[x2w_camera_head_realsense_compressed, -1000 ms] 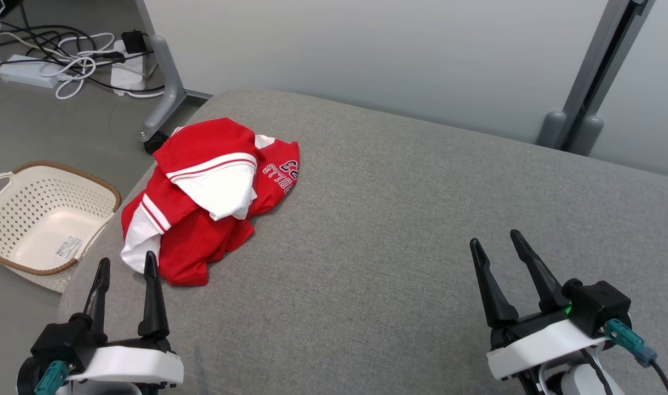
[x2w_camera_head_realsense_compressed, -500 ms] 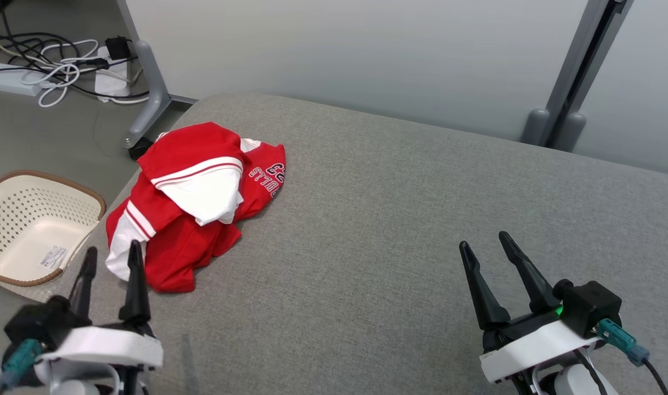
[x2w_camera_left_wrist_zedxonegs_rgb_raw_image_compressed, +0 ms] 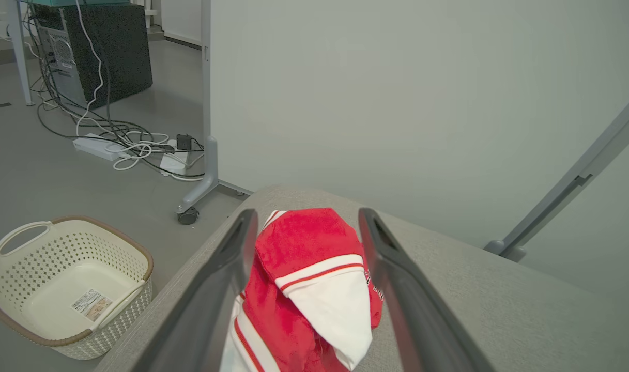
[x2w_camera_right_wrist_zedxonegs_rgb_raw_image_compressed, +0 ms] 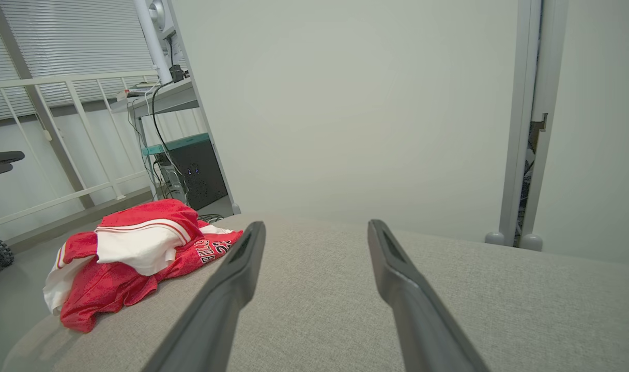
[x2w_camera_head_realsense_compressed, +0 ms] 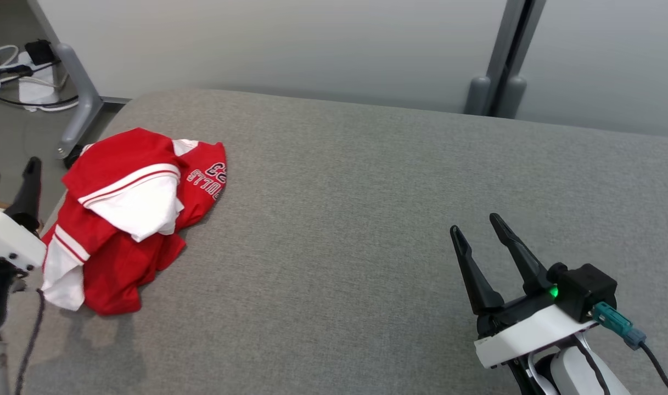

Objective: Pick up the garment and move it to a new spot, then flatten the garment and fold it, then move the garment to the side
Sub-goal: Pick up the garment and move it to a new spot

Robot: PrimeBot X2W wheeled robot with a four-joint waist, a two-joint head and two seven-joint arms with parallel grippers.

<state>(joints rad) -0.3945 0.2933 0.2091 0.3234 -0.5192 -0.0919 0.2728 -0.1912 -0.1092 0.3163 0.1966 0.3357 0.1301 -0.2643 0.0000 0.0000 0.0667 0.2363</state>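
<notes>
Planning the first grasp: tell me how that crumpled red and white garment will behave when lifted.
The garment lies in a crumpled heap, so probably floppy: a pinch would likely lift one layer while the rest drapes. Its fabric looks thin, so likely light. It sits near the edge of the gray surface; a push might bunch it or slide it off.

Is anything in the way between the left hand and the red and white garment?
Nothing visible. The left hand, open, sits just beside the garment, which lies crumpled at a corner of the grey cushion. The left wrist view shows it straight ahead between the fingers.
</notes>
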